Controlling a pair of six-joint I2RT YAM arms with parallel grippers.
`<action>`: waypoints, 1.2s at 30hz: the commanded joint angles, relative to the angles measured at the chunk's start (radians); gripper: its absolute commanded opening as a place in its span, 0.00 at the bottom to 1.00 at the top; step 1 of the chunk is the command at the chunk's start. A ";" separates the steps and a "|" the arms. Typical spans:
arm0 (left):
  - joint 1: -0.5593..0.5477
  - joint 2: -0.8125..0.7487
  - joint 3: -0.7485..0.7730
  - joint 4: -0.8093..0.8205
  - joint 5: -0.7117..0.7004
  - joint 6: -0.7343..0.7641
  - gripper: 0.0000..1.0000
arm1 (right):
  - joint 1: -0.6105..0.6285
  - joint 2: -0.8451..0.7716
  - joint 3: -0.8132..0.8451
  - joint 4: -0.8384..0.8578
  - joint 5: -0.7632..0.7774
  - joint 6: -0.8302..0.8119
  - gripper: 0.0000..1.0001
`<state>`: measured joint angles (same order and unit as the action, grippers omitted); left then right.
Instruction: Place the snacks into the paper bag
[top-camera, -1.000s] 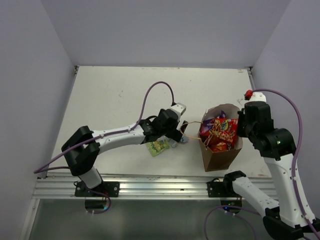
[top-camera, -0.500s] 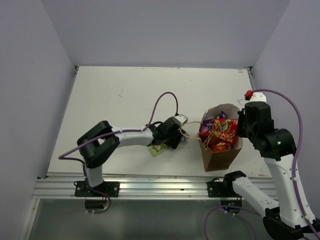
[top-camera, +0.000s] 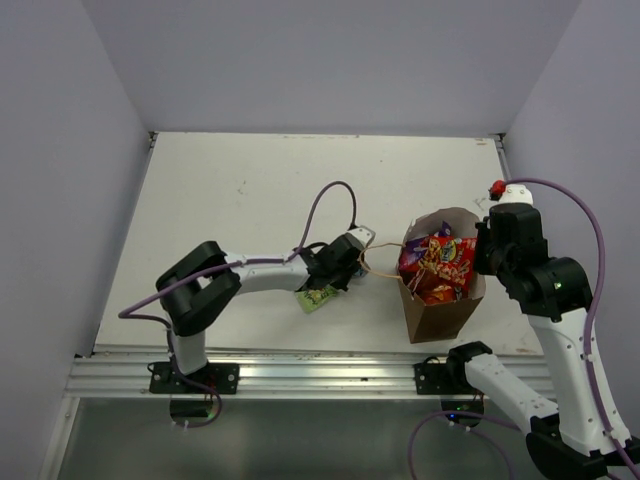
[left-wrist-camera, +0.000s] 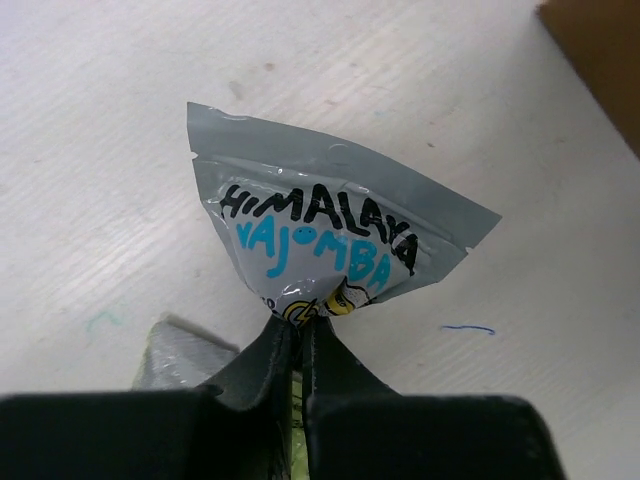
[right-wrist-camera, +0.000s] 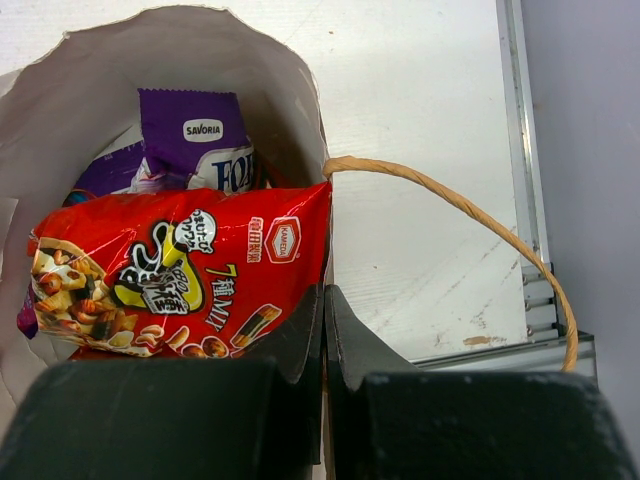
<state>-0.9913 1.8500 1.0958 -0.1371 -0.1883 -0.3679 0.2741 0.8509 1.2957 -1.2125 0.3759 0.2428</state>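
My left gripper (left-wrist-camera: 298, 325) is shut on the lower edge of a pale blue-white snack packet (left-wrist-camera: 330, 235) printed "Himalaya Vajomba", which lies on the white table. In the top view that gripper (top-camera: 350, 272) sits low, just left of the paper bag (top-camera: 440, 312). A green packet (top-camera: 317, 296) lies beside it. My right gripper (right-wrist-camera: 322, 295) is shut on the bag's right rim. The bag wall (right-wrist-camera: 285, 90) stands open, and inside lie a red-orange printed packet (right-wrist-camera: 170, 265) and a purple one (right-wrist-camera: 195, 140). Red packets (top-camera: 440, 262) show at the bag's mouth.
A tan loop handle (right-wrist-camera: 470, 210) arcs off the bag's rim toward the table's right rail (right-wrist-camera: 520, 150); the other handle (top-camera: 375, 262) reaches toward my left gripper. A silvery packet corner (left-wrist-camera: 180, 355) lies left of my left fingers. A grey wall (top-camera: 330, 60) backs the table.
My left arm dropped to the table and its jaws went from wide open to shut on the pale packet. The right arm and the bag have not moved.
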 joint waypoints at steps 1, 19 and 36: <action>0.028 -0.054 0.065 -0.169 -0.198 -0.060 0.00 | 0.002 0.005 0.022 0.013 -0.002 0.003 0.00; -0.157 -0.267 0.575 -0.119 0.015 0.043 0.00 | 0.002 0.004 0.019 0.022 -0.003 0.001 0.00; -0.316 -0.009 0.709 -0.289 0.107 0.023 0.48 | 0.002 -0.023 0.014 -0.001 0.000 0.012 0.00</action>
<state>-1.2999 1.8423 1.7157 -0.3653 -0.0822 -0.3424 0.2741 0.8413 1.2957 -1.2186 0.3759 0.2436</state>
